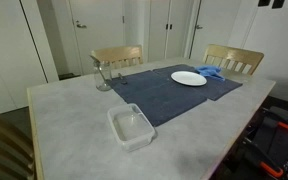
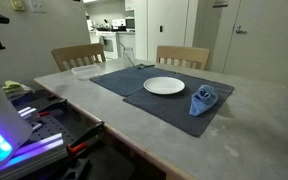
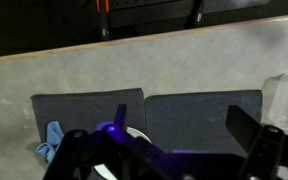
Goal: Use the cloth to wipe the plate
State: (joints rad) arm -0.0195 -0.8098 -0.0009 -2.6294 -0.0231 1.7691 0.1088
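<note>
A white plate (image 1: 189,78) lies on dark blue placemats (image 1: 164,95) on the table; it shows in both exterior views (image 2: 164,86). A crumpled blue cloth (image 1: 212,71) lies beside the plate on the mat (image 2: 202,98). In the wrist view my gripper (image 3: 184,125) is open and empty, high above the mats. A sliver of the plate (image 3: 134,135) shows behind its left finger, and the cloth (image 3: 52,140) lies further left. The gripper is not in either exterior view.
A clear plastic container (image 1: 131,127) stands near the table's front edge and shows in the wrist view (image 3: 284,95). A glass (image 1: 102,75) stands by the mat's corner. Two wooden chairs (image 2: 77,55) (image 2: 184,56) stand at the far side.
</note>
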